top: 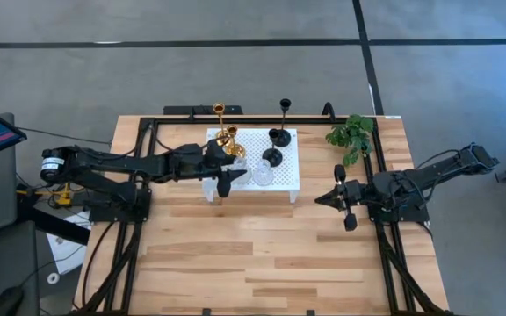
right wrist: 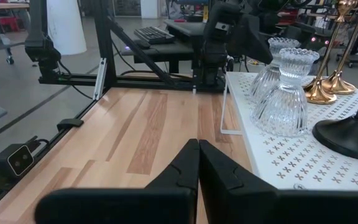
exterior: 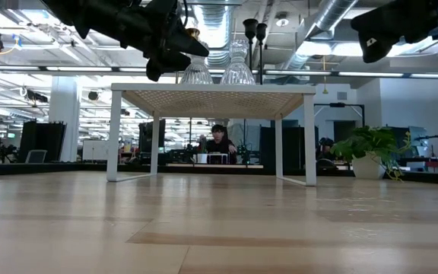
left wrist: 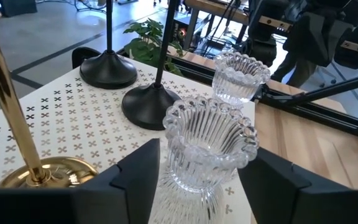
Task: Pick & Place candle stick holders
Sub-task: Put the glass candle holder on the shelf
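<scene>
Six candle stick holders stand by their round bases on the white perforated platform: two gold, two black and two clear glass. My left gripper is open. Its fingers stand on either side of the nearer clear glass holder, with small gaps showing. The second glass holder stands just beyond it. My right gripper is shut and empty. It hangs above the wooden table to the right of the platform, and in the right wrist view it points toward the platform.
A green potted plant stands at the table's far right corner. The platform stands on legs above the wooden table. Black frame rails run along the table's sides. A person sits far behind the table in the room.
</scene>
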